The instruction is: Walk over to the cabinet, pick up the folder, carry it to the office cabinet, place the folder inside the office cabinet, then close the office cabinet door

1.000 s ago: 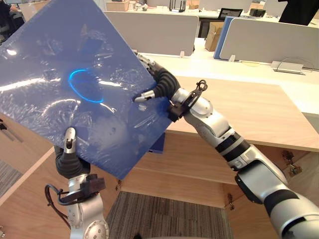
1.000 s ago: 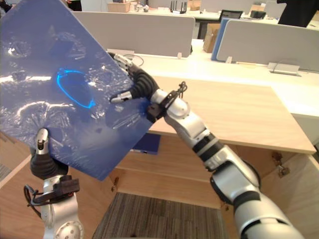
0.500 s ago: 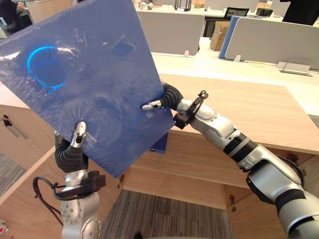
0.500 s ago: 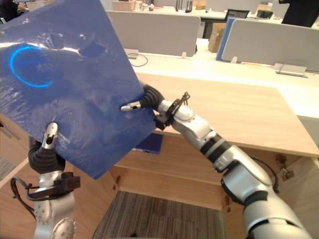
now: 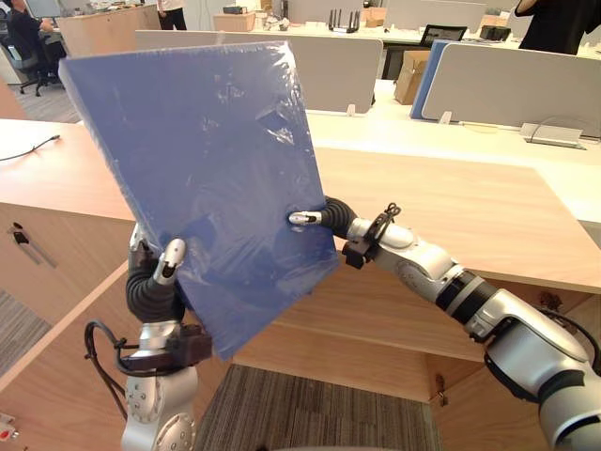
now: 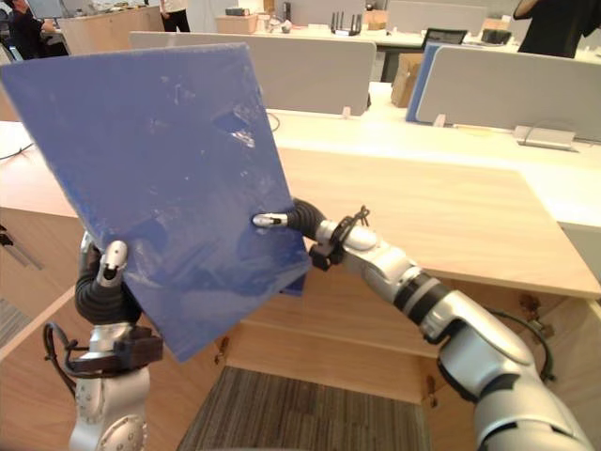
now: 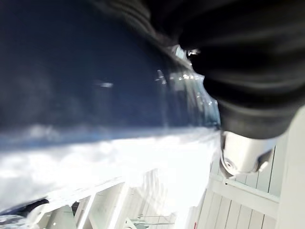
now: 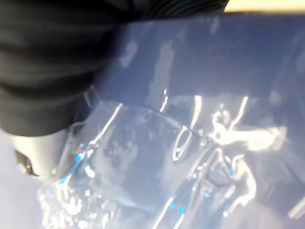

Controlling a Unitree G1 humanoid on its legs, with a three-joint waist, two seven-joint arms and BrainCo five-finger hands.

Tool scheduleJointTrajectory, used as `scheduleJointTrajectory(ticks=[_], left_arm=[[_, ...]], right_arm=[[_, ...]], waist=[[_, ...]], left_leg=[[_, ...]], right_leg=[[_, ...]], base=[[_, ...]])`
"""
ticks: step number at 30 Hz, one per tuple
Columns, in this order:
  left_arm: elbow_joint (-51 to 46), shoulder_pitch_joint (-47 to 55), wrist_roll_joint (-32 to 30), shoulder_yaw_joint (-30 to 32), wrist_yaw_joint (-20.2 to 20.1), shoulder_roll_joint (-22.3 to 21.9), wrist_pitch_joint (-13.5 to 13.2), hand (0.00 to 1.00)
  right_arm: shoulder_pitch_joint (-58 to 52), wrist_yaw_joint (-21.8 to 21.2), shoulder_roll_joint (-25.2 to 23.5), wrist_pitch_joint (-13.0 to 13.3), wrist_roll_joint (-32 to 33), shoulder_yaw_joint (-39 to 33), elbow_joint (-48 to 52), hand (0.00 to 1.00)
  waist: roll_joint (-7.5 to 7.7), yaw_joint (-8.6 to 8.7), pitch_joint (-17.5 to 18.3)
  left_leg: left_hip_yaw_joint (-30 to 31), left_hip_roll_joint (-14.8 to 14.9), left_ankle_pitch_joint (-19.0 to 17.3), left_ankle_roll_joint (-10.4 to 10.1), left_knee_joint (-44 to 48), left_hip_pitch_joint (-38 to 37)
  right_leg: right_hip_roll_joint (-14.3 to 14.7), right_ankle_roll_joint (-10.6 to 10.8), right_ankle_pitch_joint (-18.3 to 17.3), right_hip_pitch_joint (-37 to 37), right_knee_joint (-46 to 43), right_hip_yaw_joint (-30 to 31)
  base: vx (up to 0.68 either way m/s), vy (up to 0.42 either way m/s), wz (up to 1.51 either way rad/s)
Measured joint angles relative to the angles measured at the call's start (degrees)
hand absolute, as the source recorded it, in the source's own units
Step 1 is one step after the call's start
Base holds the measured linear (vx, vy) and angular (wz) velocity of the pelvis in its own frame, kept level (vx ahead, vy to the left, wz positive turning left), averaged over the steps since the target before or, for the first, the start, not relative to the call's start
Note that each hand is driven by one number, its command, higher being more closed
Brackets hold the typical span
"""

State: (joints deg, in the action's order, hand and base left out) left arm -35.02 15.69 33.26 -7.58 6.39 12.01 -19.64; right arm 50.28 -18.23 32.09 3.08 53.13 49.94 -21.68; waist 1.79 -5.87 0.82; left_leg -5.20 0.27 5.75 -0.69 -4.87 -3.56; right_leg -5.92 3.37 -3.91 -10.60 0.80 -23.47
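**While both hands grip it, the blue folder (image 5: 207, 178) is held up clear of the wooden tabletop (image 5: 460, 202)**

Left eye view: the folder stands tilted, with its glossy face toward the camera. The left hand (image 5: 153, 287) pinches the lower left edge, its thumb pressed on the front face and its fingers only partly hidden behind the sheet. The right hand (image 5: 326, 216) clamps the right edge the same way, with its thumb tip on the front. Grey desk dividers (image 5: 507, 85) stand beyond the tabletop, and a person in black (image 5: 556, 23) shows at the far right.

Right eye view: the same two-handed hold. A darker blue object (image 6: 297, 282) peeks out past the folder's lower right corner, under the tabletop's edge. I cannot tell what it is.

Left wrist view: the folder's dark blue surface runs right beside the hand's ribbed cover, with one silver finger (image 7: 243, 152) showing past it.

Right wrist view: the folder's shiny, wrinkled plastic face lies right against the hand's ribbed cover.
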Motion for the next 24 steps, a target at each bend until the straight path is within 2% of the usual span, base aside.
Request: scheduleJointTrajectory(ticks=[3, 7, 10, 12, 13, 15, 16, 17, 18, 21, 24], left_arm=[[-0.2, -1.4, 5.0, -0.1, -3.6, -0.6, -0.2, 0.00], [-0.3, -3.2, 13.0, 1.6, -13.6, -0.9, -0.7, 0.00], [2.0, -3.1, 16.8, 3.7, -18.0, -2.7, 0.1, 0.00], [8.1, -2.3, 18.7, 7.3, -20.3, -5.1, 1.8, 0.00], [9.7, -1.6, 19.0, 8.4, -20.6, -5.8, 2.1, 0.00], [17.4, 1.2, 19.3, 12.1, -20.8, -8.4, 2.9, 0.00], [21.3, 2.5, 19.3, 12.7, -20.7, -8.8, 3.3, 0.00], [23.2, 3.1, 19.3, 13.0, -20.7, -9.0, 3.6, 0.00], [27.1, 4.1, 19.3, 13.0, -20.4, -9.2, 4.1, 0.00], [35.8, 5.5, 17.7, 13.0, -20.2, -9.3, 5.7, 0.00], [45.4, 6.1, 9.4, 12.9, -19.5, -7.6, 6.4, 0.00]], right_arm=[[-2.0, -1.1, -1.6, -0.1, -0.3, -5.3, 0.2, 1.00], [-10.7, -0.9, -4.3, -0.2, -6.0, -19.8, 9.0, 1.00], [-15.4, 1.6, -7.1, 0.0, -10.3, -28.6, 15.6, 1.00], [-19.7, 4.3, -10.1, 0.9, -16.1, -39.9, 23.1, 1.00], [-20.8, 5.2, -11.0, 1.2, -17.8, -42.7, 25.4, 1.00], [-23.6, 11.4, -13.6, 5.0, -31.8, -52.0, 34.4, 1.00], [-24.3, 14.8, -13.7, 6.8, -39.7, -54.8, 38.0, 1.00], [-24.7, 16.6, -13.7, 7.7, -44.0, -55.7, 39.5, 1.00], [-25.8, 19.8, -13.7, 8.9, -52.0, -57.1, 42.5, 1.00], [-29.7, 25.5, -13.6, 10.8, -65.4, -57.2, 47.3, 1.00], [-32.8, 28.4, -12.1, 11.9, -74.8, -55.3, 48.5, 1.00]], waist=[[-0.01, 0.11, 0.0], [-0.01, 0.72, 0.0], [-0.04, 1.74, 0.0], [-0.04, 2.13, 0.0], [-0.04, 2.31, 0.0], [-0.18, 3.22, 0.1], [-0.22, 3.54, 0.2], [-0.22, 3.78, 0.2], [-0.22, 4.25, 0.3], [-0.19, 5.01, 0.5], [-0.23, 5.20, 0.5]], left_leg=[[0.0, 0.0, 0.1, 0.0, 0.0, 0.0], [-0.1, 0.0, 0.1, 0.0, 0.0, -0.4], [-0.2, 0.0, 0.2, 0.1, 0.0, -0.6], [-0.3, 0.0, 0.2, 0.1, 0.0, -0.6], [-0.3, 0.0, 0.2, 0.1, 0.0, -0.6], [-0.6, 0.1, 0.2, 0.1, 0.0, -0.6], [-0.7, 0.1, 0.2, 0.1, 0.0, -0.6], [-0.9, 0.1, 0.2, 0.1, 0.0, -0.6], [-1.1, 0.2, 0.1, 0.1, 0.0, -0.6], [-1.6, 0.5, 0.0, 0.1, -0.1, -0.6], [-2.0, 0.9, 0.0, 0.1, -0.1, -0.5]], right_leg=[[-0.1, 0.0, 0.0, 0.1, -0.2, 0.0], [-0.3, 0.0, 0.0, -0.1, -0.4, 0.1], [-0.3, 0.0, 0.0, -0.2, -0.5, 0.2], [-0.3, 0.0, 0.0, -0.1, -0.6, 0.3], [-0.3, 0.0, 0.0, -0.1, -0.6, 0.4], [-0.2, 0.0, 0.0, 0.0, -0.5, 0.6], [-0.2, 0.0, 0.0, 0.1, -0.5, 0.7], [-0.2, 0.0, 0.0, 0.2, -0.5, 0.9], [-0.1, 0.0, 0.0, 0.4, -0.5, 1.3], [-0.1, 0.0, 0.0, 0.7, -0.5, 1.9], [0.1, -0.1, 0.1, 1.1, -0.5, 2.4]], base=[[0.00, 0.000, 0.00], [0.00, 0.000, 0.00], [0.00, 0.000, 0.00], [0.00, 0.000, 0.00], [0.00, 0.000, -0.04], [0.00, 0.000, -0.06], [0.00, 0.000, -0.07], [0.00, -0.001, -0.12], [-0.01, -0.002, -0.13], [-0.01, -0.001, -0.10], [-0.03, -0.005, -0.09]])
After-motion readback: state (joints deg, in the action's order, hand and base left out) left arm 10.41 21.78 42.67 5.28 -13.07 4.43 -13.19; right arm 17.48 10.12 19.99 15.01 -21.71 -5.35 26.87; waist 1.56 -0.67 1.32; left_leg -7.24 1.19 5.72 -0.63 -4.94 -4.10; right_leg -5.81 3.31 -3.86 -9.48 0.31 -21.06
